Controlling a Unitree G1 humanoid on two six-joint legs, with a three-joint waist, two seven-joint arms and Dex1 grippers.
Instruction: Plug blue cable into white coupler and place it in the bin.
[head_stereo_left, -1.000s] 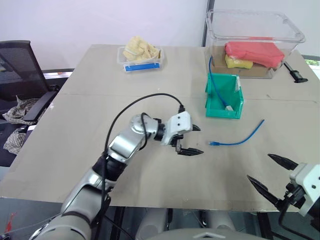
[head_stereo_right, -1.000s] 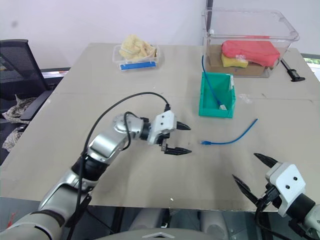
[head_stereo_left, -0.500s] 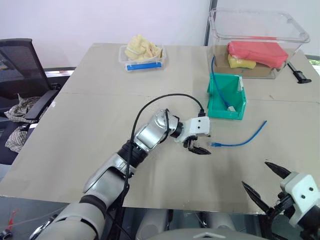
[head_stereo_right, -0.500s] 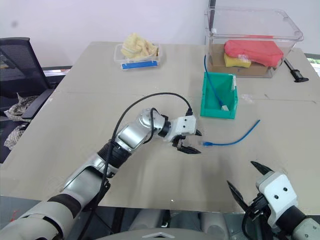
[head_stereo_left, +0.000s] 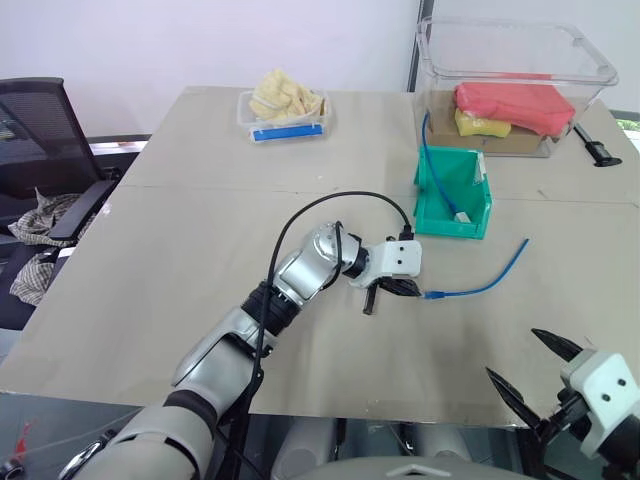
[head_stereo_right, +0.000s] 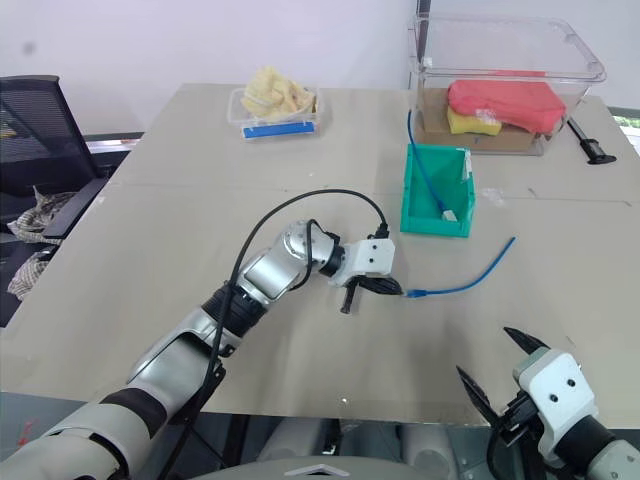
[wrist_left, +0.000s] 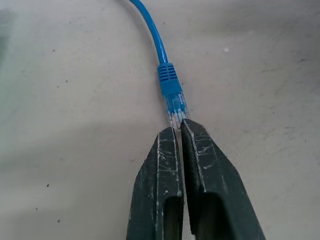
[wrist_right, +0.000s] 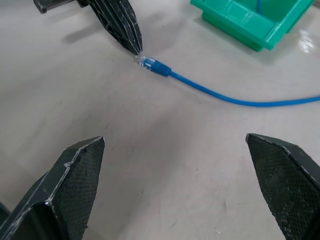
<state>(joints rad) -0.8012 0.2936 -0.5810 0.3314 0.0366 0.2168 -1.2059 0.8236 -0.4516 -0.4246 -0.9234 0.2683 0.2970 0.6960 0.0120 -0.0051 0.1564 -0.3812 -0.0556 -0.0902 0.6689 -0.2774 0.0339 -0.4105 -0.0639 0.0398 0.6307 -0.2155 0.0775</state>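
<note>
Pressed together on the left gripper (head_stereo_left: 416, 291), tips touching the end of the clear plug (wrist_left: 173, 106); spread wide on the right gripper (head_stereo_left: 521, 360).
Cable (head_stereo_left: 482, 286) flat on the table, middle right of the frame, running from the plug away to the upper right, in line with the left tips. Cannot tell if the plug is nipped. Left arm nearer; right one low in the corner, well apart. Two blue cables counted, the other (head_stereo_left: 430, 160) in the one green bin (head_stereo_left: 448, 223). Coupler not made out.

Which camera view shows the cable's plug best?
The left wrist view: the plug sits close up, its clear tip at the shut left pincer. The right wrist view shows it smaller, from the side; the eye views show a speck.
</note>
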